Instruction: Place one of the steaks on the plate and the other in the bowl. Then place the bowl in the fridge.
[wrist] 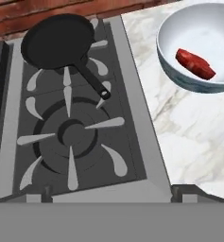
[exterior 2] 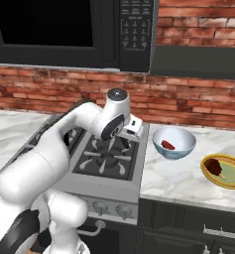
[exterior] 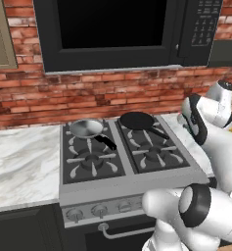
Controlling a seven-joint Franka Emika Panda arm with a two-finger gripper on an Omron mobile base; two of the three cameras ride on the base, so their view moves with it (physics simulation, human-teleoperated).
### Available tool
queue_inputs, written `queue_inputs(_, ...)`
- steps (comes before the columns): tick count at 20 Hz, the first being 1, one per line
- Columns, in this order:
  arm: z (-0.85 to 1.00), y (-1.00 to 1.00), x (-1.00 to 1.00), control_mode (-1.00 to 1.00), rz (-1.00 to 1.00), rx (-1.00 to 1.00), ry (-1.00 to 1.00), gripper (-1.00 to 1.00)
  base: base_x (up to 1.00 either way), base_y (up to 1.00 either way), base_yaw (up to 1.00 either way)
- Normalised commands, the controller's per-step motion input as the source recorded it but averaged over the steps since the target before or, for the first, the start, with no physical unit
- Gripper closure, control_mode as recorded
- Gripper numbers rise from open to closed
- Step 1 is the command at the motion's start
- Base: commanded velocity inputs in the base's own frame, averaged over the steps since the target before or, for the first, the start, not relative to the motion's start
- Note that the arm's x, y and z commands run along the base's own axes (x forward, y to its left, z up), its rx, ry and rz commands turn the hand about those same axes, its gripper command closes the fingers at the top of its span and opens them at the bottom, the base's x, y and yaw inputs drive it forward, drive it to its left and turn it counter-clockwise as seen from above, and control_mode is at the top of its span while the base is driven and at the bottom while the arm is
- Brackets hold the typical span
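The pale blue-grey bowl stands on the marble counter just right of the stove, with the bright red steak lying inside it. Further right, the dark brown steak rests on the yellow-olive plate. My gripper hovers over the stove's right edge, left of the bowl and above it; its fingers are hidden behind the wrist. In the hand view the bowl sits at the upper right with the red steak in it. The fridge is out of view.
A black frying pan sits on the rear right burner and a silver pan on the rear left. A microwave hangs above the stove. Marble counter runs on both sides.
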Motion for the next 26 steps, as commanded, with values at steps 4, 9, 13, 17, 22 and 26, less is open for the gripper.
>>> queue_inputs(4, 0.73, 0.52, -0.77, -1.00, 0.00, -0.04, 0.09, -1.00, 0.00, 0.00, 0.00)
queue_inputs(9, 0.40, 0.29, -0.72, -1.00, 0.00, -0.05, 0.05, -1.00, 0.00, 0.00, 0.00)
queue_inputs(13, 0.14, 0.65, -0.60, -1.00, 0.00, -0.06, -0.12, -1.00, 0.00, 0.00, 0.00)
queue_inputs(17, 0.20, 0.63, -0.48, -1.00, 0.00, -0.04, -0.18, -1.00, 0.00, 0.00, 0.00)
queue_inputs(22, 0.34, 0.52, -0.50, -1.00, 0.00, 0.00, -0.11, -1.00, 0.00, 0.00, 0.00)
queue_inputs(26, 0.28, 0.08, -0.38, 1.00, 0.00, 0.00, -0.06, -1.00, -0.49, 0.10, 0.00)
